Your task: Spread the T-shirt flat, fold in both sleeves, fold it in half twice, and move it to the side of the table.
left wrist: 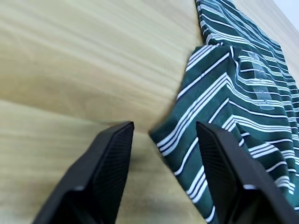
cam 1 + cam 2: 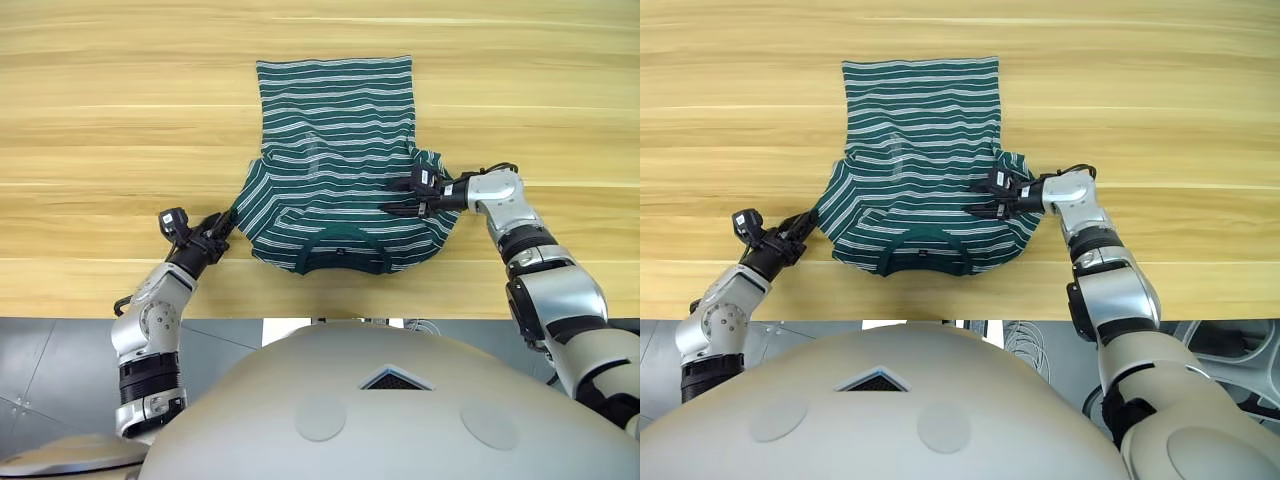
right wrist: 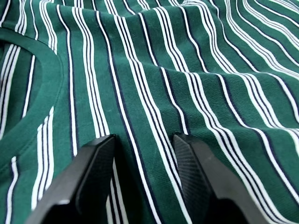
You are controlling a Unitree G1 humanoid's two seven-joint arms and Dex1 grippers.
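Left gripper (image 2: 222, 228) gapes around the left sleeve edge of the green white-striped cotton T-shirt (image 2: 335, 130), unclamped. Right gripper (image 2: 392, 196), half-open, rests on its right side, gripping nothing.

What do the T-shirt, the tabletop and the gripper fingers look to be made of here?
T-shirt: soft knit fabric, probably cotton jersey, matte; fine knit texture and loose creases show up close.
Table: wood or wood-look laminate, smooth, slight sheen; long straight grain lines.
Fingers: black, matte, finely ridged inner faces; hard plastic or rubber, cannot tell which.
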